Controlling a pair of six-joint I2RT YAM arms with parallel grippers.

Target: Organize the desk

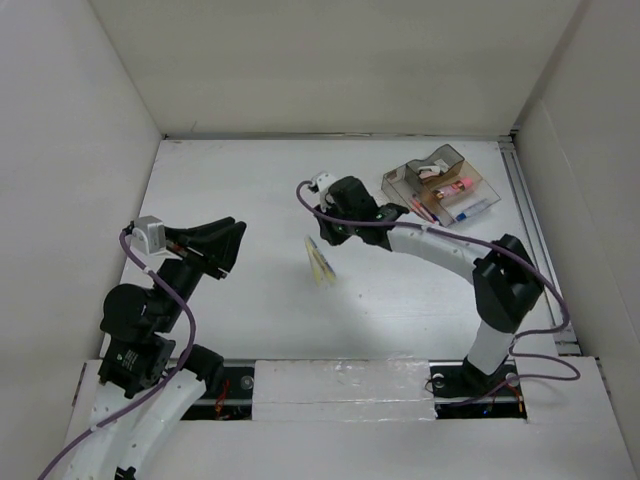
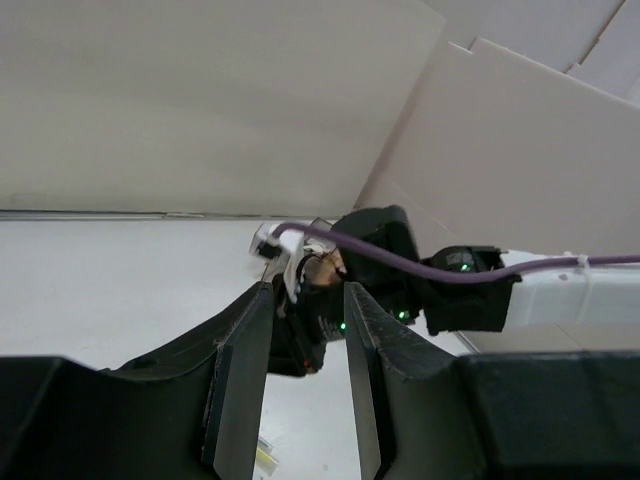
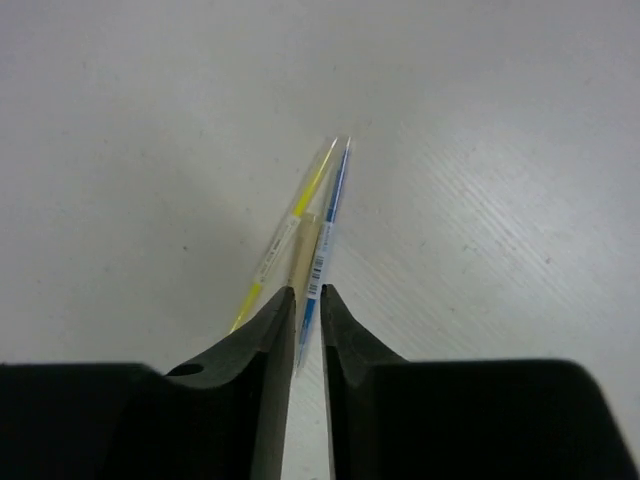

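The white desk (image 1: 230,180) holds a small bundle of pens (image 1: 320,260) near its middle. In the right wrist view they lie side by side: a yellow pen (image 3: 290,215), a beige one (image 3: 303,250) and a blue pen (image 3: 330,225). My right gripper (image 1: 328,236) hovers over their near ends. Its jaws (image 3: 308,290) stand a narrow gap apart, with the blue pen's end showing through the gap below. My left gripper (image 1: 235,248) is open and empty (image 2: 305,290), left of the pens and pointing at the right arm's wrist (image 2: 400,270).
A clear compartmented tray (image 1: 400,180) sits at the back right, holding a pink item (image 1: 455,187) and a blue-capped pen (image 1: 475,208). A metal rail (image 1: 530,230) runs along the desk's right edge. White panels wall the desk.
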